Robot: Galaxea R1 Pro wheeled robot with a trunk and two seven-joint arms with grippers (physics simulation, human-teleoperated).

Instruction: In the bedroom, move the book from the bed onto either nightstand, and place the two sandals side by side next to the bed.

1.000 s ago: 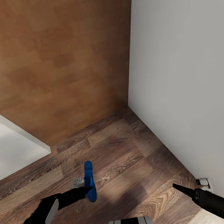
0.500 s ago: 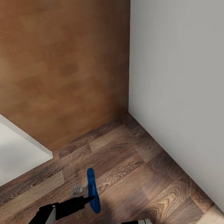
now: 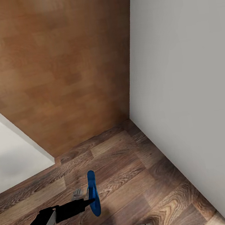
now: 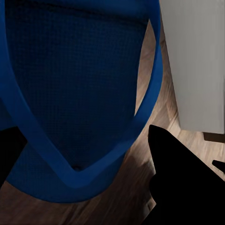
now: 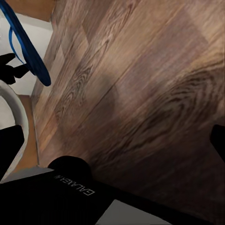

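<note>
above the floor [image 3: 135,167], left gripper [image 3: 89,201] holds a sandal [image 3: 92,192].

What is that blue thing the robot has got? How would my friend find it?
Look at the wooden floor in the corner between the brown wood panel and the grey wall. Just above it, the left tool holds a sandal on edge. It is the one bright blue thing there, with thong straps.

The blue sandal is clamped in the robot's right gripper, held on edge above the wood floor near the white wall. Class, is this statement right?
Not quite. The head view shows the left gripper, not the right, clamped on the blue sandal. The rest stands: it is held on edge above the wood floor, near the white wall.
</note>
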